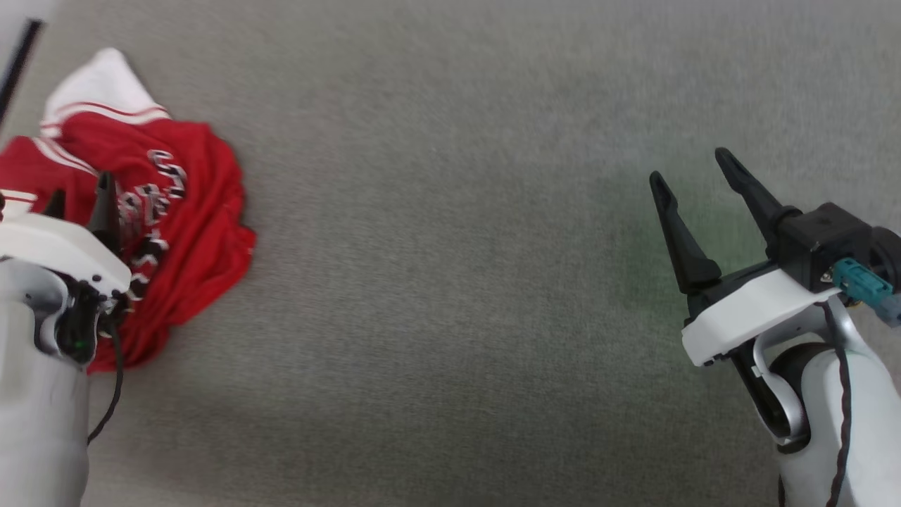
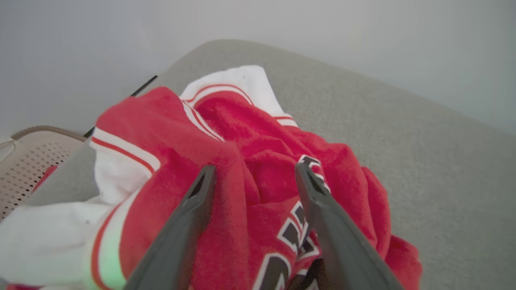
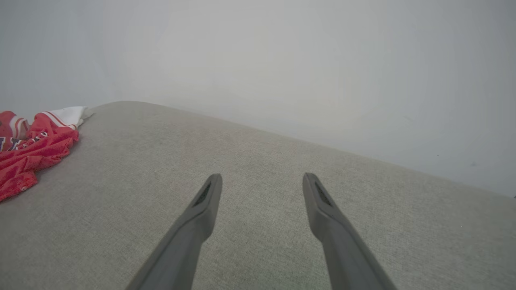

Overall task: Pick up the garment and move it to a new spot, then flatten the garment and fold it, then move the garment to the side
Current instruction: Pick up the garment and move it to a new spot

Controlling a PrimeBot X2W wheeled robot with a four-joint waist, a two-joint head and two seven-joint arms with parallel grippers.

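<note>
In the head view the left gripper (image 1: 81, 197) stands at 9 o'clock. Its two dark fingers are spread wide and point to 12 o'clock, and the pale left forearm (image 1: 35, 422) comes up from 7 o'clock. The right gripper (image 1: 693, 169) is at 3 o'clock, its fingers also wide apart and leaning toward 11 o'clock, on the right forearm (image 1: 830, 422) that comes up from 5 o'clock.

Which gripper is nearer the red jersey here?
Left. The left gripper hangs open just over the crumpled jersey; the right gripper is open, far off across the grey surface.
</note>
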